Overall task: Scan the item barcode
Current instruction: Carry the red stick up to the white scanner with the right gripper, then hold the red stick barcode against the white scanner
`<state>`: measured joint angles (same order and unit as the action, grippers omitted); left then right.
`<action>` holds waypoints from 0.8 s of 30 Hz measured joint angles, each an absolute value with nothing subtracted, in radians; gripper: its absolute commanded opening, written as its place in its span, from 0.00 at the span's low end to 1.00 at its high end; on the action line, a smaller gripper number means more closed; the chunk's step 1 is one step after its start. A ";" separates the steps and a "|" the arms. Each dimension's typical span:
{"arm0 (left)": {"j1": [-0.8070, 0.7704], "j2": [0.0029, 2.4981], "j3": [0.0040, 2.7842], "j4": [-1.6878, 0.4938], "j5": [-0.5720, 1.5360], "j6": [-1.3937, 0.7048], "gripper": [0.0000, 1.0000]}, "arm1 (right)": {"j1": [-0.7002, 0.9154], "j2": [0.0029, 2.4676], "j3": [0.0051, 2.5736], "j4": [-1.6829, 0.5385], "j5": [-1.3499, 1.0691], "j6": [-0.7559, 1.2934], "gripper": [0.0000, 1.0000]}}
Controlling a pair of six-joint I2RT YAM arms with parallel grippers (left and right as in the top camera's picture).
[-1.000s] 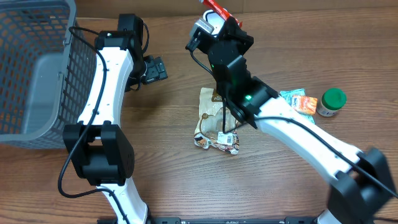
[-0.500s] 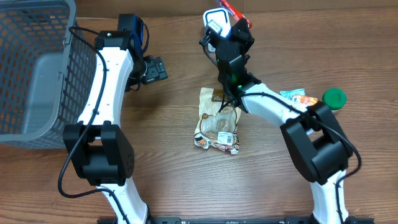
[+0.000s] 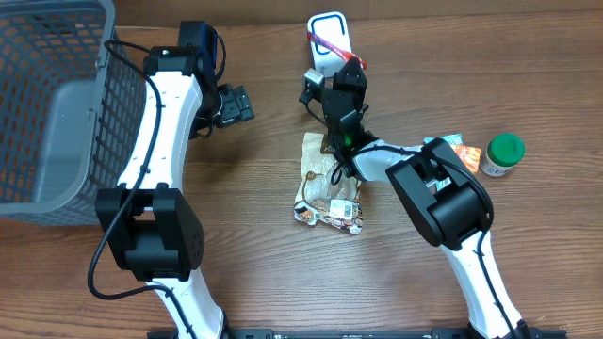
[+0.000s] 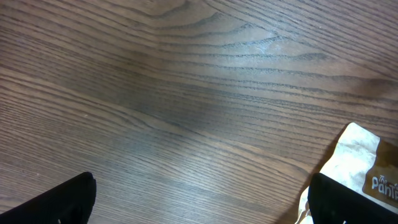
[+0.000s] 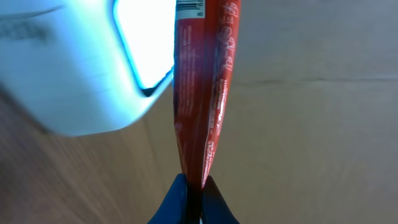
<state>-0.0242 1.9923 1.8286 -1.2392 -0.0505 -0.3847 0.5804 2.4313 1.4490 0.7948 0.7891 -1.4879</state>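
Where the right gripper [image 5: 195,188] pinches it, the glossy red packet [image 5: 204,93] narrows.

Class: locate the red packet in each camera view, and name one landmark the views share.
Overhead: red packet at top centre, over the white scanner.
Left wrist: not in it.
Right wrist: centre, upright, pinched in the right claw.
Shared landmark: the scanner, beside the packet in overhead and right wrist.
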 measured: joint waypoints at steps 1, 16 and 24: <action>-0.024 1.992 1.829 -1.239 -0.050 -0.385 1.00 | 0.579 2.437 1.449 0.794 0.789 -1.495 0.04; -0.024 1.992 1.829 -1.239 -0.051 -0.385 1.00 | 0.547 2.453 1.638 0.703 0.788 -1.546 0.04; -0.024 1.992 1.829 -1.239 -0.050 -0.385 1.00 | 0.495 2.500 1.639 0.702 0.791 -1.548 0.04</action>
